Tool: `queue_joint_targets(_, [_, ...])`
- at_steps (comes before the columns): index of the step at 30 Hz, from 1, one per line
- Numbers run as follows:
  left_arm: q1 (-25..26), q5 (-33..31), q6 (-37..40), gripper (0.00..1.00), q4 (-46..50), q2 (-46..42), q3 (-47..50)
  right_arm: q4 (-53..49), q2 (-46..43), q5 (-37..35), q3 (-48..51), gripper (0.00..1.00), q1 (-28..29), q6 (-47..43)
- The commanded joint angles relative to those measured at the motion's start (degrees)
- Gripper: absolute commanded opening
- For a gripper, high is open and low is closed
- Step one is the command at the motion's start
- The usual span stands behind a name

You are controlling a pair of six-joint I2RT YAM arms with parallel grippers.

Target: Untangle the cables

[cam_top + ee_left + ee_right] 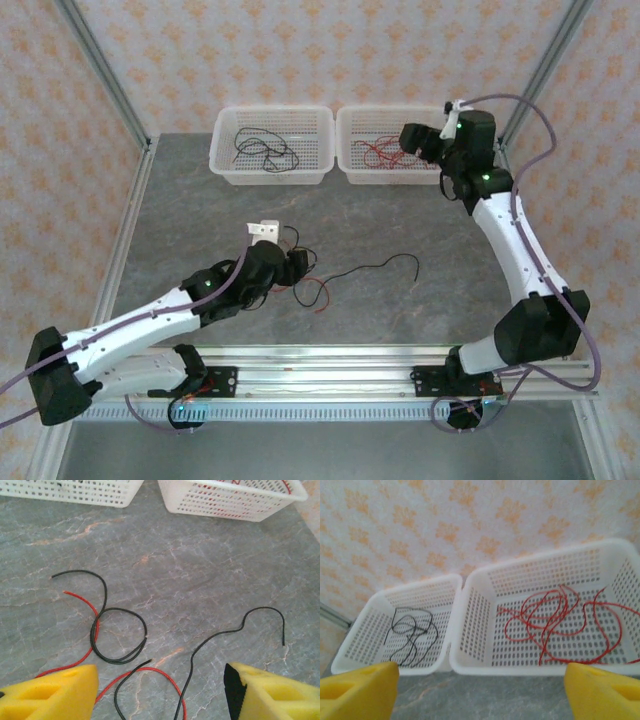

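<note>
Cables (96, 625) tangled on table (200, 570) under spread left tool (161, 685); right tool (481, 680) spread, facing two white baskets (520, 669).

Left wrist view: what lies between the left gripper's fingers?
In the left wrist view: a red wire and a long black wire.

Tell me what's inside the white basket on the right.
Thin red wires, looped over one another on the perforated floor of the basket. Its near wall hides a strip of that floor, so anything there cannot be seen.
</note>
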State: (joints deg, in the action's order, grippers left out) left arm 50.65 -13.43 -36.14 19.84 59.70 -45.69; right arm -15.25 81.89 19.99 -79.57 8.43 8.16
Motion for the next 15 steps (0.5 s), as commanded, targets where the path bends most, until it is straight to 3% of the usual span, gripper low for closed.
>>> queue_joint_targets(1, [0.48, 0.79, -2.73, 0.68, 5.98, 3.0, -2.17, -0.23, -5.21, -2.59, 4.55, 0.83, 2.65, -0.43])
queue_joint_targets(6, [0.43, 3.38, -7.29, 0.61, 8.47, 9.01, -2.57, -6.49, -11.09, -10.42, 8.26, 0.76, 6.23, -2.49])
queue_joint_targets(12, [0.32, 3.55, -8.86, 0.58, 7.76, 15.61, -5.04, -8.75, -19.05, -13.58, 16.34, 0.73, 6.64, -1.88])
queue_joint_targets(15, [0.31, 4.79, -8.08, 0.52, 7.63, 19.42, -6.97, -8.4, -21.24, -14.34, 19.9, 0.71, 6.61, -1.49])
